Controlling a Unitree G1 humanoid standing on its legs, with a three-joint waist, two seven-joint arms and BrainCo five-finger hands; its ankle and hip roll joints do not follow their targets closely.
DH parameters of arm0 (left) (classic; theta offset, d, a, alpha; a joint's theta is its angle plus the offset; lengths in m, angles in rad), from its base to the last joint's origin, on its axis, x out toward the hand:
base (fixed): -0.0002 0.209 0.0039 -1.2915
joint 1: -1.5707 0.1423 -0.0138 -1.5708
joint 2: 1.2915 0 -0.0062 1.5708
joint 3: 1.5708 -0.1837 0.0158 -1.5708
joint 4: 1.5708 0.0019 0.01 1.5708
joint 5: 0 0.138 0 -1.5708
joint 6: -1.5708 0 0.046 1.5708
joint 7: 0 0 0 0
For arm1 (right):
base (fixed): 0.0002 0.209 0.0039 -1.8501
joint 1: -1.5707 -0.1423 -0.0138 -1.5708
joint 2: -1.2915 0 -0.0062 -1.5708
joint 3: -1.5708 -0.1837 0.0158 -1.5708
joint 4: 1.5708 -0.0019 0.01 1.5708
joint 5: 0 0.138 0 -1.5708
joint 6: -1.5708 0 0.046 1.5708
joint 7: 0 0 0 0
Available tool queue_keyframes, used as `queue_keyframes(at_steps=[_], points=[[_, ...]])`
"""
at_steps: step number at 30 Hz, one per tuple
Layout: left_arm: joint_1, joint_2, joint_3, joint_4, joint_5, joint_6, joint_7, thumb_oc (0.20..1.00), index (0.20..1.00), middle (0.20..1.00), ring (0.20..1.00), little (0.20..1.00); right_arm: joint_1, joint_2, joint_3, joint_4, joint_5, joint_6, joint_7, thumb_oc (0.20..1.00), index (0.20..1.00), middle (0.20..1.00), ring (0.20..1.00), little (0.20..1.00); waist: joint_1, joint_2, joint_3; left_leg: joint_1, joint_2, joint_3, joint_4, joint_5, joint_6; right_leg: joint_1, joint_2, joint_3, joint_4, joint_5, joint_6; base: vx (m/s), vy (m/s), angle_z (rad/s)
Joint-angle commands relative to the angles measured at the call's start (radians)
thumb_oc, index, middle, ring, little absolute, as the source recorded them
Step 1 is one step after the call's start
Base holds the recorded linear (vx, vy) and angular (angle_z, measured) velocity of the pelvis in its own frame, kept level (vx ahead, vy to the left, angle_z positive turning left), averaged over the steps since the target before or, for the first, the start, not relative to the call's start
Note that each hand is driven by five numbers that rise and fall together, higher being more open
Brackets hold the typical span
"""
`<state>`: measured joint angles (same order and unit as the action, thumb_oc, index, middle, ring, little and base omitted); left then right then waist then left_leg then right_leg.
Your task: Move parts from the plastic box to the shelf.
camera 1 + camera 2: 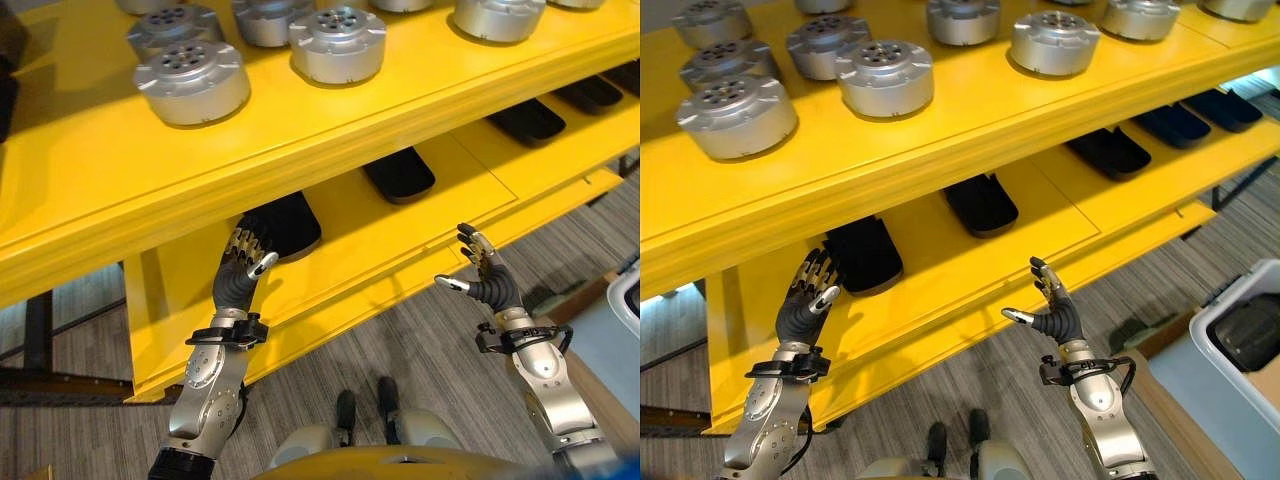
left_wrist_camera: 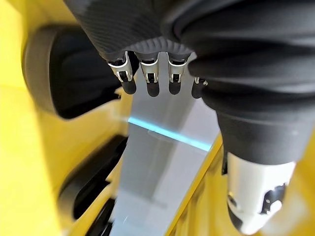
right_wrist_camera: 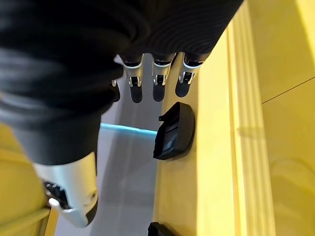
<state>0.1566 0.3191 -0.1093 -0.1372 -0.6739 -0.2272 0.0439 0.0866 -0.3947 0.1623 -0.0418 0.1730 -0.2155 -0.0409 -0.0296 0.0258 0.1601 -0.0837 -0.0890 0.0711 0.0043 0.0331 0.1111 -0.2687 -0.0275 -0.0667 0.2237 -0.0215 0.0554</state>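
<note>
- We see a yellow shelf point(image 1: 90, 190) with two boards, one above the other, filling most of the head views.
- On the upper board stand round silver metal parts point(image 1: 192, 82), set in rows and each apart from its neighbours.
- On the lower board lie flat black parts point(image 1: 980, 204), spaced in a line along it; one more point(image 1: 864, 254) lies at the robot's left end.
- Our left robot hand point(image 1: 243, 270) is raised in front of the lower board's left end, just below the upper board's edge, beside that leftmost black part; its fingers point(image 2: 149, 81) are straight and spread, and it holds nothing.
- We cannot tell whether the left robot hand touches the shelf.
- Our right robot hand point(image 1: 1054, 312) is lifted in front of the lower board's front edge, over the grey floor point(image 1: 400, 340), palm turned inward, fingers point(image 3: 158, 83) apart and relaxed, thumb out to the side, empty.
- The two robot hands are well apart from each other.
- At the lower right corner of the right eye view we see the plastic box point(image 1: 1225, 310), pale-walled, with something dark inside that we cannot make out.
</note>
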Motion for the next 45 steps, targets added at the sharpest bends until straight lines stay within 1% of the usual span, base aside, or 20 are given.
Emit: queue_keyframes(at_steps=[1,2,4,5,8,12,13,18,21,23,24,25,27,31,33,36,37,42,44,45], points=[[0.008,0.041,0.082,-0.096,0.036,-0.043,0.004,1.000,1.000,1.000,1.000,1.000,-0.045,0.026,-0.001,-0.056,0.014,-0.032,0.000,1.000,1.000,1.000,1.000,1.000,0.053,-0.004,0.015,-0.011,0.075,-0.044,0.045,-0.084,-0.074,0.136,-0.190,-0.248,-0.044,-0.005,0.054,-0.07,-0.030,-1.70],[0.009,0.041,0.082,-0.097,0.036,-0.043,0.004,1.000,1.000,1.000,1.000,1.000,-0.045,0.027,0.000,-0.056,0.014,-0.032,0.000,1.000,1.000,1.000,1.000,1.000,0.052,-0.004,0.021,-0.002,0.076,-0.044,0.046,-0.089,-0.075,0.144,-0.190,-0.249,-0.041,-0.011,0.055,0.01,-0.029,-1.22],[0.027,0.041,0.097,-0.109,0.025,-0.044,-0.004,1.000,1.000,1.000,1.000,1.000,-0.048,0.033,0.005,-0.058,0.004,-0.025,0.010,1.000,1.000,1.000,1.000,1.000,0.055,0.003,0.017,0.029,0.098,0.004,0.031,-0.098,-0.081,0.152,-0.256,-0.282,-0.074,0.036,0.069,0.08,-0.095,-0.93],[0.047,0.035,0.116,-0.122,0.012,-0.045,-0.009,1.000,1.000,1.000,1.000,1.000,-0.049,0.038,0.000,-0.060,-0.012,-0.017,0.016,1.000,1.000,1.000,1.000,1.000,0.049,0.001,0.008,0.052,0.098,0.034,0.027,-0.114,-0.087,0.139,-0.334,-0.254,-0.140,0.147,0.118,0.13,-0.193,-0.85],[0.057,0.030,0.120,-0.125,0.017,-0.047,-0.005,1.000,1.000,1.000,1.000,1.000,-0.052,0.033,-0.004,-0.069,-0.019,-0.011,0.015,1.000,1.000,1.000,1.000,1.000,0.050,-0.007,0.006,0.073,0.110,0.074,0.030,-0.128,-0.100,0.141,-0.398,-0.273,-0.176,0.221,0.157,0.08,-0.201,-0.90],[0.052,0.008,0.121,-0.122,0.021,-0.046,-0.011,1.000,1.000,1.000,1.000,1.000,-0.025,0.024,-0.029,-0.071,0.008,-0.002,0.018,1.000,1.000,1.000,1.000,1.000,0.043,-0.029,-0.020,0.094,0.166,0.107,0.026,-0.130,-0.150,0.182,-0.350,-0.319,-0.203,0.169,0.164,0.15,-0.361,-0.32],[0.036,-0.009,0.116,-0.120,0.004,-0.045,-0.019,1.000,1.000,1.000,1.000,1.000,-0.018,-0.009,-0.063,-0.091,0.034,-0.016,0.006,1.000,1.000,1.000,1.000,1.000,0.010,-0.018,-0.018,0.099,0.268,0.117,0.053,-0.094,-0.203,0.192,-0.266,-0.319,-0.193,0.094,0.118,0.19,-0.500,-0.56],[0.024,-0.015,0.097,-0.109,0.010,-0.037,-0.026,1.000,1.000,1.000,1.000,1.000,0.022,-0.028,-0.106,-0.075,0.034,-0.011,-0.016,1.000,1.000,1.000,1.000,1.000,-0.022,-0.001,-0.013,0.099,0.341,0.133,0.097,-0.001,-0.245,0.208,-0.175,-0.300,-0.214,0.045,0.070,0.13,-0.289,-0.28],[0.044,-0.023,0.106,-0.118,0.012,-0.028,-0.029,1.000,1.000,1.000,1.000,1.000,0.056,-0.037,-0.133,-0.064,0.038,-0.005,-0.013,1.000,1.000,1.000,1.000,1.000,-0.034,-0.008,-0.010,0.072,0.373,0.078,0.240,0.085,-0.248,0.222,-0.106,-0.254,-0.231,0.011,0.020,0.15,-0.243,-0.47],[0.052,-0.024,0.111,-0.124,0.011,-0.024,-0.031,1.000,1.000,1.000,1.000,1.000,0.065,-0.040,-0.138,-0.066,0.053,-0.007,-0.006,1.000,1.000,1.000,1.000,1.000,-0.030,-0.028,0.001,0.021,0.363,0.034,0.381,0.120,-0.234,0.239,-0.076,-0.223,-0.247,-0.001,-0.009,0.19,-0.276,-0.75],[0.061,-0.032,0.102,-0.126,0.011,-0.015,-0.031,1.000,1.000,1.000,1.000,1.000,0.080,-0.035,-0.140,-0.059,0.078,-0.007,0.003,1.000,1.000,1.000,1.000,1.000,-0.019,-0.055,0.017,-0.045,0.306,0.013,0.483,0.089,-0.201,0.276,-0.058,-0.182,-0.273,-0.012,-0.024,0.28,-0.209,-0.86],[0.056,-0.033,0.099,-0.129,0.016,-0.014,-0.034,1.000,1.000,1.000,1.000,1.000,0.074,-0.031,-0.136,-0.049,0.076,-0.009,0.004,1.000,1.000,1.000,1.000,1.000,0.004,-0.072,0.025,-0.124,0.183,-0.046,0.407,-0.018,-0.169,0.287,-0.064,-0.143,-0.283,-0.012,-0.006,0.24,-0.138,-0.95],[0.061,-0.033,0.097,-0.130,0.013,-0.016,-0.040,1.000,1.000,1.000,1.000,1.000,0.078,-0.034,-0.137,-0.044,0.071,-0.008,0.008,1.000,1.000,1.000,1.000,1.000,0.007,-0.076,0.024,-0.131,0.176,-0.051,0.337,-0.025,-0.164,0.290,-0.067,-0.127,-0.283,-0.014,0.006,0.16,0.050,-0.70],[0.050,-0.019,0.081,-0.131,0.027,-0.025,-0.055,1.000,1.000,1.000,1.000,1.000,0.088,-0.034,-0.133,0.000,0.047,-0.008,0.004,1.000,1.000,1.000,1.000,1.000,0.024,-0.050,0.027,-0.187,0.210,-0.081,0.006,0.134,-0.217,0.341,-0.057,-0.101,-0.301,-0.035,0.026,0.25,0.108,-0.26],[0.039,-0.018,0.080,-0.124,0.037,-0.030,-0.048,1.000,1.000,1.000,1.000,1.000,0.084,-0.026,-0.123,0.020,0.046,-0.006,0.006,1.000,1.000,1.000,1.000,1.000,0.035,-0.039,0.028,-0.187,0.214,-0.103,-0.038,0.168,-0.239,0.374,-0.051,-0.067,-0.301,-0.056,0.027,0.38,0.230,-0.54],[0.034,-0.019,0.079,-0.128,0.028,-0.033,-0.057,1.000,1.000,1.000,1.000,1.000,0.115,0.002,-0.115,0.013,0.054,0.004,0.043,1.000,1.000,1.000,1.000,1.000,0.028,-0.025,0.000,-0.118,0.208,-0.094,-0.029,0.129,-0.229,0.415,-0.083,-0.027,-0.289,-0.081,0.043,0.36,0.310,-1.32],[0.022,-0.004,0.070,-0.123,0.033,-0.031,-0.053,1.000,1.000,1.000,1.000,1.000,0.117,0.021,-0.113,0.016,0.064,0.016,0.055,1.000,1.000,1.000,1.000,1.000,0.019,-0.037,-0.015,-0.084,0.175,-0.041,-0.002,0.071,-0.185,0.417,-0.146,0.000,-0.261,-0.072,0.079,0.39,0.416,-0.95],[0.005,0.025,0.066,-0.120,0.025,-0.026,-0.029,1.000,1.000,1.000,1.000,1.000,0.072,0.043,-0.092,0.018,0.072,0.024,0.054,1.000,1.000,1.000,1.000,1.000,0.022,-0.055,-0.036,-0.098,0.124,0.016,0.055,-0.008,-0.132,0.354,-0.228,0.026,-0.178,-0.021,0.128,0.19,0.275,-0.67],[-0.008,0.048,0.062,-0.114,0.035,-0.019,-0.015,1.000,1.000,1.000,1.000,1.000,0.071,0.055,-0.082,0.015,0.082,0.032,0.062,1.000,1.000,1.000,1.000,1.000,0.003,-0.044,-0.021,-0.073,0.086,0.009,0.059,-0.037,-0.091,0.250,-0.229,0.039,0.032,0.088,0.122,0.16,0.340,-0.08],[-0.009,0.056,0.061,-0.112,0.041,-0.016,-0.012,1.000,1.000,1.000,1.000,1.000,0.072,0.053,-0.079,0.014,0.082,0.034,0.064,1.000,1.000,1.000,1.000,1.000,-0.004,-0.033,-0.012,-0.059,0.083,0.006,0.048,-0.039,-0.082,0.222,-0.219,0.032,0.087,0.094,0.111,0.10,0.263,0.05]])
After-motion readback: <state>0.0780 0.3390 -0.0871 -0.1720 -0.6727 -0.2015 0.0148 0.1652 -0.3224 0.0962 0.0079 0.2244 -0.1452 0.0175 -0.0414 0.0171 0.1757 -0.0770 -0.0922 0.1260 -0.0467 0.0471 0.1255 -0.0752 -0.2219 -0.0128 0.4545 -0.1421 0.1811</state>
